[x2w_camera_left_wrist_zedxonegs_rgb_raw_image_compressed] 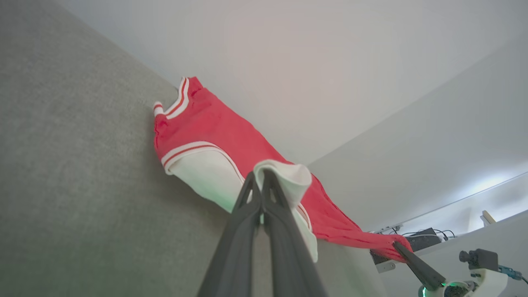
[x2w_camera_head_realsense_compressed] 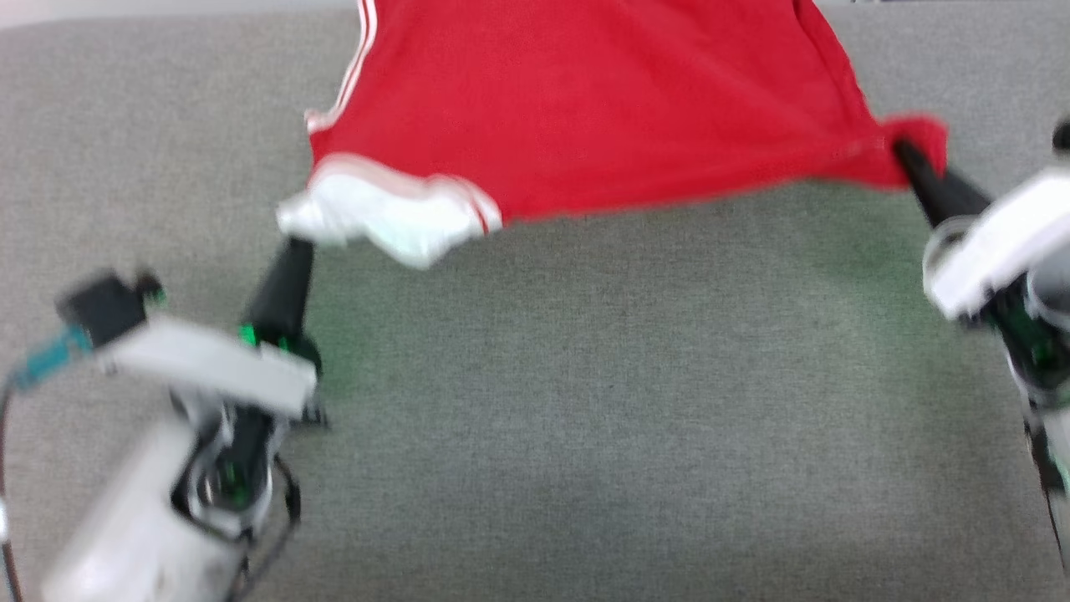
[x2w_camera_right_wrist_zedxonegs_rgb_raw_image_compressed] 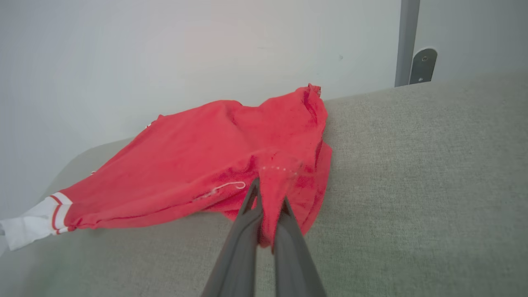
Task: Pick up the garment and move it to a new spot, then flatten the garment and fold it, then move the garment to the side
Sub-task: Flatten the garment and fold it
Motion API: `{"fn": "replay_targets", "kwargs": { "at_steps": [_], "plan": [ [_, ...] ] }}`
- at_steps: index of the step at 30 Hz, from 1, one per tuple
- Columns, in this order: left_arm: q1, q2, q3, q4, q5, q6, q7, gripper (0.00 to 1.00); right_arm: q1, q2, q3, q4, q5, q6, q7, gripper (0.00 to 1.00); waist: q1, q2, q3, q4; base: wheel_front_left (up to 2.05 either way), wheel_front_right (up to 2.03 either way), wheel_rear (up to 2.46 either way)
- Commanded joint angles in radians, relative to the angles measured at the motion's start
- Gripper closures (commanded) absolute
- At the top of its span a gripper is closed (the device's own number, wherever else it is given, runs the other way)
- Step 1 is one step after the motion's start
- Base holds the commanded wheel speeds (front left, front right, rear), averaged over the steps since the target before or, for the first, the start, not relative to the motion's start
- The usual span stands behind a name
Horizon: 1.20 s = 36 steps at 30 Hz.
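The red jersey [x2w_camera_head_realsense_compressed: 585, 109] lies on the grey tabletop [x2w_camera_head_realsense_compressed: 585, 401], up at 12 o'clock as the robot looks down. Its far part reaches the back edge of the tabletop, by the white wall [x2w_camera_right_wrist_zedxonegs_rgb_raw_image_compressed: 165, 49]. Its near edge is pulled into a long line from 10 o'clock to 2 o'clock, and it looks lifted a little off the tabletop.

The left fingers [x2w_camera_head_realsense_compressed: 292, 255] are at 10 o'clock. They are pressed together on a white corner of the jersey, next to a red-and-white stripe. The white cloth flops over their tips.

The right fingers [x2w_camera_head_realsense_compressed: 907, 163] are at 2 o'clock. They are pressed together on a red corner, and a bit of red cloth sticks out between them. A loose white thread shows on the cloth just beside them.

The two arms are well apart, one at each end of the near edge. The head picture is blurry, so small marks on the jersey are hard to read.

Behind the tabletop, on the right arm's side, a grey post [x2w_camera_right_wrist_zedxonegs_rgb_raw_image_compressed: 406, 37] goes up the wall with a shiny bracket [x2w_camera_right_wrist_zedxonegs_rgb_raw_image_compressed: 423, 64] beside it. Past the right arm, a black box [x2w_camera_left_wrist_zedxonegs_rgb_raw_image_compressed: 425, 239] with wires [x2w_camera_left_wrist_zedxonegs_rgb_raw_image_compressed: 443, 234] sits on a ledge.
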Motion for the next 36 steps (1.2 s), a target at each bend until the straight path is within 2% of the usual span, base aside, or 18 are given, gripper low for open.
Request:
{"fn": "replay_targets", "kwargs": {
  "at_steps": [1, 5, 12, 21, 25, 29, 34, 36],
  "plan": [
    [0.063, 0.009, 0.004, -0.045, -0.001, 0.008, -0.012, 1.0, 0.07, -0.012, -0.022, -0.067, 0.001, -0.001, 0.02, 1.0, 0.0, 0.0, -0.015, -0.001, 0.0, 0.0, 0.0],
    [0.218, 0.026, 0.024, -0.164, -0.006, 0.027, -0.03, 1.0, 0.244, 0.0, -0.095, -0.227, -0.012, -0.001, 0.081, 1.0, 0.0, 0.0, -0.04, -0.007, 0.0, 0.0, 0.0],
    [0.455, 0.067, 0.091, -0.373, 0.005, 0.105, -0.045, 1.0, 0.491, 0.091, -0.217, -0.5, -0.048, -0.001, 0.214, 1.0, 0.0, 0.0, -0.077, -0.028, 0.0, 0.0, 0.0],
    [0.722, 0.103, 0.153, -0.648, 0.029, 0.197, -0.048, 1.0, 0.677, 0.164, -0.277, -0.753, -0.127, -0.001, 0.342, 1.0, 0.0, 0.0, -0.082, -0.048, 0.0, 0.0, 0.0],
    [0.822, 0.127, 0.172, -0.743, 0.039, 0.232, -0.047, 1.0, 0.733, 0.181, -0.314, -0.818, -0.136, -0.001, 0.363, 1.0, 0.0, 0.0, -0.078, -0.052, 0.0, 0.0, 0.0],
    [0.833, 0.148, 0.181, -0.797, 0.042, 0.242, -0.035, 1.0, 0.752, 0.195, -0.346, -0.85, -0.132, -0.001, 0.382, 1.0, 0.0, 0.0, -0.065, -0.05, 0.0, 0.0, 0.0],
    [0.74, 0.164, 0.16, -0.726, 0.092, 0.254, -0.007, 1.0, 0.7, 0.165, -0.313, -0.785, -0.137, -0.001, 0.403, 1.0, 0.0, 0.0, -0.055, -0.061, 0.0, 0.0, 0.0],
    [0.679, 0.145, 0.147, -0.686, 0.091, 0.235, 0.002, 1.0, 0.66, 0.149, -0.293, -0.736, -0.146, -0.001, 0.394, 1.0, 0.0, 0.0, -0.041, -0.064, 0.0, 0.0, 0.0]
  ]
}}
